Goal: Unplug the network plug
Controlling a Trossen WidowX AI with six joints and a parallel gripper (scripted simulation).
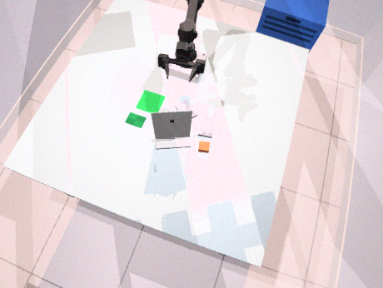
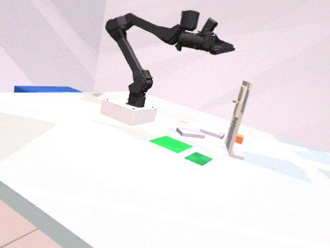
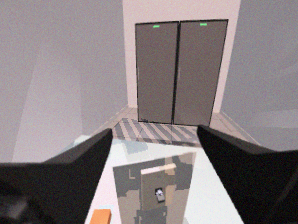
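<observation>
The upright panel (image 1: 164,130) (image 2: 234,128) (image 3: 123,193) stands on the table; the top view appears to show its back. The small plug (image 2: 235,101) (image 3: 159,195) sits in the socket on the side facing the arm. Its thin tab is too small to make out. My gripper (image 1: 179,79) (image 2: 232,49) (image 3: 155,130) is open and empty. It hangs above the table on the arm's side of the panel, higher than the panel and not touching it. A bright green square (image 1: 151,101) (image 2: 171,144) and a smaller dark green square (image 1: 136,120) (image 2: 199,158) lie flat beside the panel.
An orange block (image 1: 204,146) (image 2: 239,139) (image 3: 101,216) lies beside the panel, on the side away from the green squares. Two low pale pieces (image 2: 190,133) (image 2: 212,133) lie near the panel. A blue box (image 1: 293,22) (image 2: 46,89) stands behind the arm at the table's edge.
</observation>
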